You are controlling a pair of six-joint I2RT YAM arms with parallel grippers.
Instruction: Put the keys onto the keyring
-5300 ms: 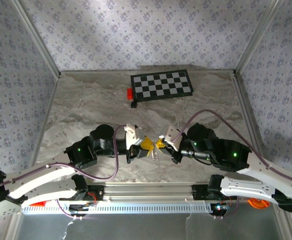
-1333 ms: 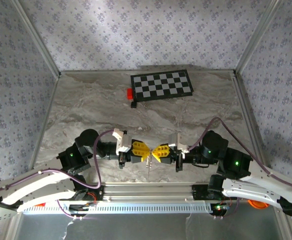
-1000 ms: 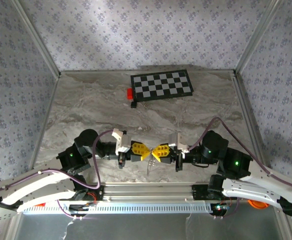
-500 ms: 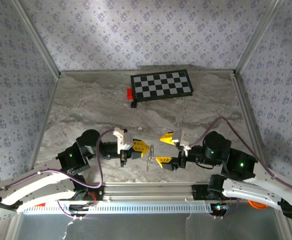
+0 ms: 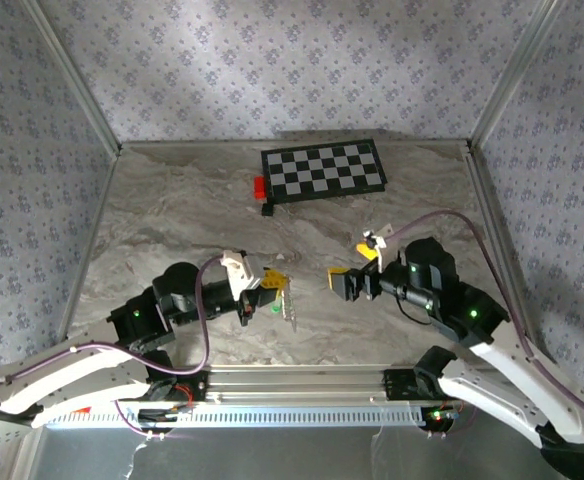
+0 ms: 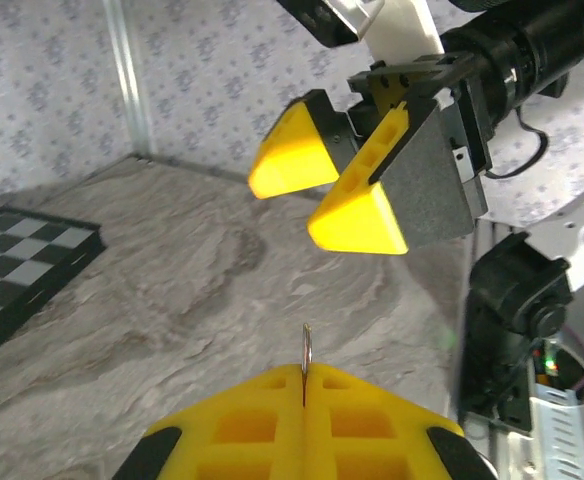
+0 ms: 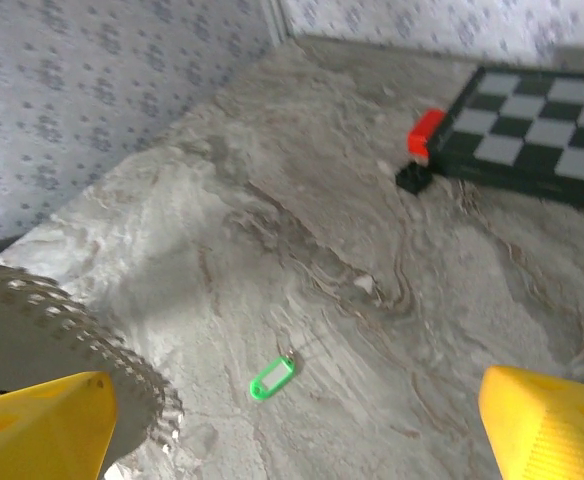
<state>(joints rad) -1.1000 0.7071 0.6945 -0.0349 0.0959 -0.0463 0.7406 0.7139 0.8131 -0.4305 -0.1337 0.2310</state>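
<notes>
Clamping the keyring [image 6: 305, 362] between its yellow pads [image 6: 362, 432], the left end effector [image 6: 303, 428] is clenched, with no gap between the pads in the left wrist view. The ring is seen edge on there, a thin metal loop standing up out of the seam between the pads. From above, the left end effector [image 5: 266, 287] points to the right near the front edge of the marble table [image 5: 172, 210]. The keyring's small green tag [image 5: 275, 309] sits just beside and below its tip, and a thin silvery sliver, the keys [image 5: 291, 312], reaches down from the same spot. It is too small to tell whether they are threaded on the ring. In the right wrist view the green tag [image 7: 272, 378] shows against the marble with a fine chain leading off it, and whether it hangs or lies there is unclear.

The right end effector [image 5: 354, 266] is released, its two yellow fingers [image 5: 338, 281] spread wide and holding nothing. It faces the left end effector across a short gap, apart from the keyring.

Farther back on the table lies a checkerboard [image 5: 324, 169], with a small red block [image 5: 259, 186] and a smaller black block [image 5: 268, 209] at its left corner.
</notes>
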